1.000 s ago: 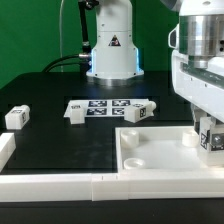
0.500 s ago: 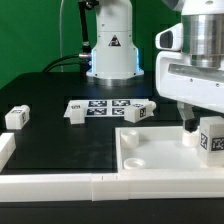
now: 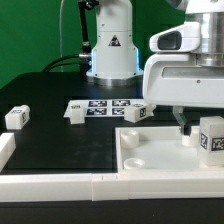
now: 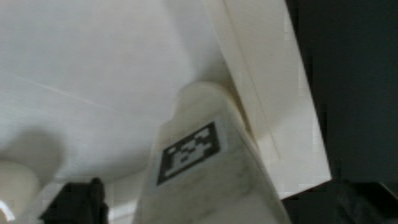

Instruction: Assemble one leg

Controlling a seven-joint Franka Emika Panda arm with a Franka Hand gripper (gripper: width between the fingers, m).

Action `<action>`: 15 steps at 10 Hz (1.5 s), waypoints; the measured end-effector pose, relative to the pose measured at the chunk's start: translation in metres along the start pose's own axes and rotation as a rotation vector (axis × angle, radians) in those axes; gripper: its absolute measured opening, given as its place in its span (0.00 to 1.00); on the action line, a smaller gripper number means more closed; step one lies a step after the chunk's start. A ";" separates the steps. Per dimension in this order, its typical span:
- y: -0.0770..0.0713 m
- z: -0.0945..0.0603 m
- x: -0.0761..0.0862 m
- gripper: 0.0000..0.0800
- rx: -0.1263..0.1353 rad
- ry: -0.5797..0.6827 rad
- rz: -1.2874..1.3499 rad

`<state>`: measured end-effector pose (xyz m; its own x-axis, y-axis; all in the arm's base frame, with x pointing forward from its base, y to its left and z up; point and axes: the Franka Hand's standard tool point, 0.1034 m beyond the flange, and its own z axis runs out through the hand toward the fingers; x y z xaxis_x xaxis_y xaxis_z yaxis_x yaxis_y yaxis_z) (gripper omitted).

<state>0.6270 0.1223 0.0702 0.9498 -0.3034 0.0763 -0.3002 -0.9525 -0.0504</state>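
A leg (image 3: 211, 138), a small white block with a black-and-white tag, stands upright on the large white panel (image 3: 150, 150) at the exterior view's right. My gripper (image 3: 190, 122) is around it, open, and one dark finger (image 3: 181, 120) shows. In the wrist view the same leg (image 4: 196, 150) stands between my gripper's (image 4: 214, 205) spread fingers, with a gap on one side. Three more legs lie on the black table: one at the left (image 3: 16, 116), one by the marker board (image 3: 76, 111), one near the panel's back edge (image 3: 139, 112).
The marker board (image 3: 105, 105) lies at the table's middle back. The robot base (image 3: 110, 50) stands behind it. A white rail (image 3: 60, 185) runs along the front edge, with a short white block (image 3: 5, 148) at the left.
My gripper has let go of the leg and shifted toward the exterior view's left. The leg stays standing on the panel.
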 end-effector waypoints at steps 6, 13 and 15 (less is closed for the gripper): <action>0.005 0.000 0.003 0.58 0.000 0.001 -0.275; 0.003 0.002 0.000 0.36 -0.014 0.011 0.373; 0.004 0.002 0.000 0.36 -0.011 0.010 0.664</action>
<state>0.6262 0.1185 0.0675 0.5618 -0.8262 0.0420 -0.8224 -0.5632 -0.0798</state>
